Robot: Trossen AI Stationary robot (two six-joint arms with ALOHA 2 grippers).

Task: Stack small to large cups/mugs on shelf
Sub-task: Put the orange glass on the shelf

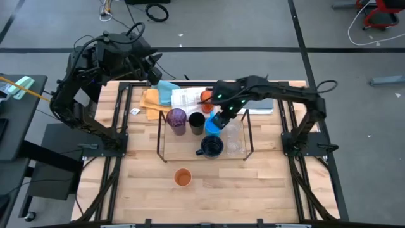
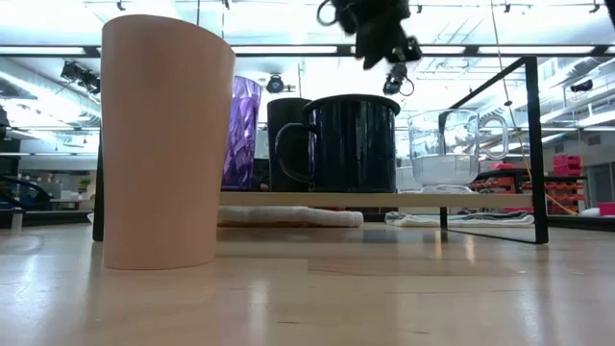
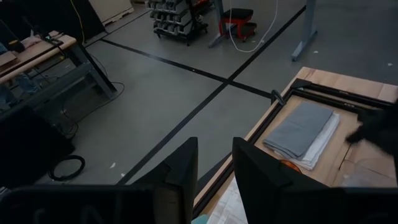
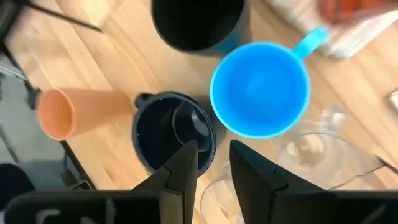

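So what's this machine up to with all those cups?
It is sorting cups onto a low wire shelf on the table. The right gripper hangs just above the shelf, over the blue cup and the navy mug, fingers slightly apart and holding nothing. A purple cup, a black cup and a clear glass mug also sit on the shelf. One orange cup stands alone in front of it. The left gripper waits at the table's back edge.
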